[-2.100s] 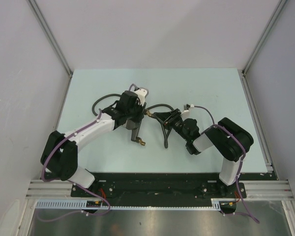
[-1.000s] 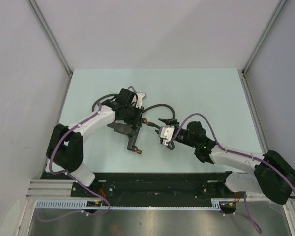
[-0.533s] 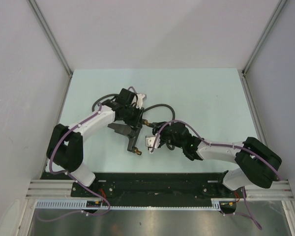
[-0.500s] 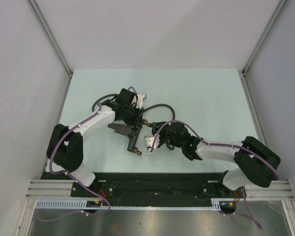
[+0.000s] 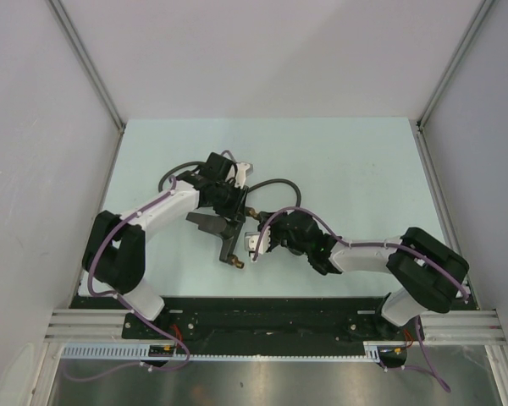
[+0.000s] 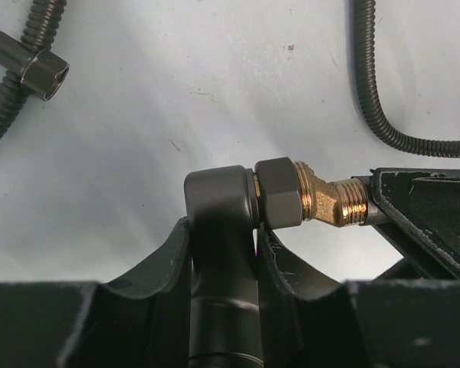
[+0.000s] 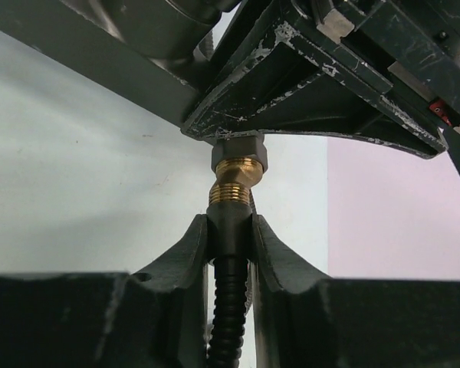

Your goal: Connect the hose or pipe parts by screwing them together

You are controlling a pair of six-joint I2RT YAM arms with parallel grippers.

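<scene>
The dark-grey forked fitting (image 5: 229, 239) is held in my left gripper (image 5: 229, 210), which is shut on its thick barrel (image 6: 218, 207). Its brass elbow tip (image 6: 330, 201) points right. My right gripper (image 5: 260, 227) is shut on the dark end sleeve (image 7: 230, 230) of the corrugated hose (image 7: 226, 326). That sleeve sits end-on against the brass tip (image 7: 231, 190), with some thread still showing. The hose (image 5: 275, 182) arcs back over the table behind both grippers. Its other end, with a hex nut (image 6: 43, 73), lies loose on the table.
A hose loop (image 5: 171, 176) lies behind the left wrist on the pale green table (image 5: 364, 161). White walls with metal rails (image 5: 440, 169) border the table. The fitting's lower brass tip (image 5: 237, 262) hangs near the front edge.
My right arm has swung left and in toward the fitting, and its jaws have closed on the hose end at the brass tip. The left arm and the fitting have stayed put.
</scene>
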